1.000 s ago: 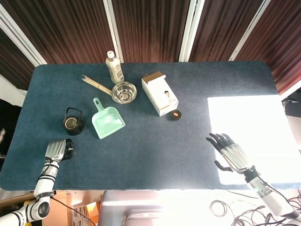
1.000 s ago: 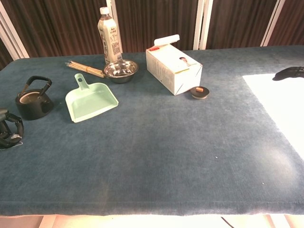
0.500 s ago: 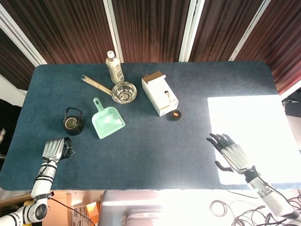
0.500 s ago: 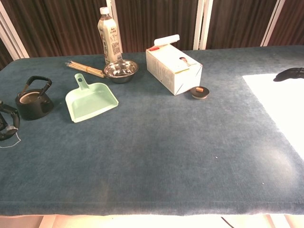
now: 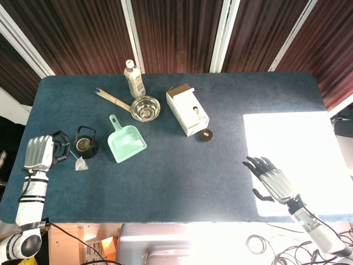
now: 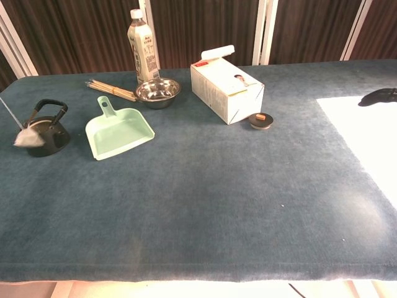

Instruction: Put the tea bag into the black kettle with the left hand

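- Kettle [image 5: 86, 144]: black, lid off, handle raised, standing on the blue worktop [image 5: 182, 182] near its left end; every place below is given from it.
- Left hand [image 5: 39, 153]: just left of the kettle in the head view, raised off the worktop, its dark fingers [image 5: 59, 141] curled toward the kettle and pinching the string of the tea bag.
- Tea bag [image 5: 80, 164]: a small pale pouch hanging on a thin string, just in front of and to the left of the kettle in the head view; in the chest view the tea bag [image 6: 26, 138] overlaps the near left edge of the kettle [image 6: 44, 134]. It is not inside.
- Dustpan [image 5: 126, 142]: mint green, just right of the kettle.
- Steel bowl [image 5: 145, 107], bundle of wooden sticks [image 5: 113, 100] and white bottle [image 5: 134, 79]: behind and to the right of the kettle, the sticks touching the bowl's left rim.
- White carton [image 5: 187, 109]: further right of the kettle, lying on its side, with a small round black object [image 5: 206, 134] topped in orange just by its near corner.
- Right hand [image 5: 270, 180]: far right of the kettle, beside a bright patch of sunlight, fingers spread and holding nothing.
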